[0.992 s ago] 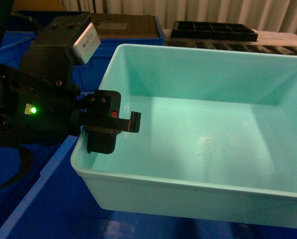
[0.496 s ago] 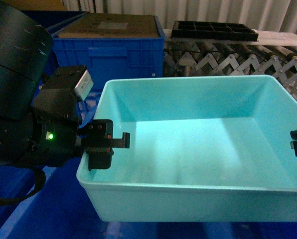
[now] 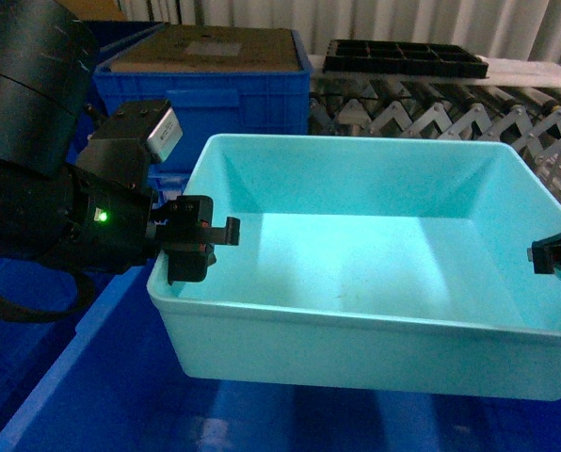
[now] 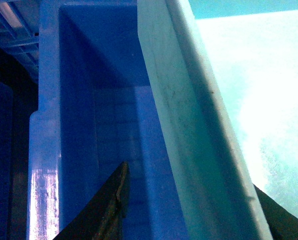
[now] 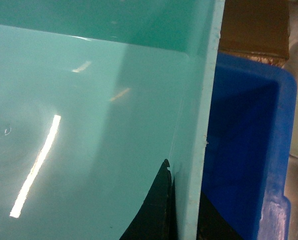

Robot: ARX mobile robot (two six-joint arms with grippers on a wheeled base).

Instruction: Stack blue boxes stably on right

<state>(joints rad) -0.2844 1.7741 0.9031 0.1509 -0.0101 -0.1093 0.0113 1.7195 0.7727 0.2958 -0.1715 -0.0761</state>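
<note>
One blue box point(image 3: 356, 141), a wide turquoise tub, hangs between both arms over a dark blue crate point(image 3: 83, 377). My left gripper point(image 3: 210, 240) straddles the tub's left wall. In the left wrist view the left gripper point(image 4: 189, 176) has one finger point(image 4: 116, 205) outside the blue box point(image 4: 189, 125) and the other inside. My right gripper point(image 3: 549, 254) holds the right wall. In the right wrist view the right gripper point(image 5: 185, 192) is clamped on the edge of the blue box point(image 5: 89, 100). The tub is empty. No other turquoise tub shows.
The dark blue crate shows beneath the tub on both sides point(image 4: 104, 100) point(image 5: 249, 150). Behind stands another blue ribbed crate point(image 3: 233, 104) with a brown cardboard top point(image 3: 205, 47). A black compartment tray point(image 3: 403, 56) lies on a roller conveyor point(image 3: 431, 118) at the back.
The tub has swung away from the camera, dropped lower and levelled out. The left arm has pulled back to the left. The right gripper has come into view at the right edge.
</note>
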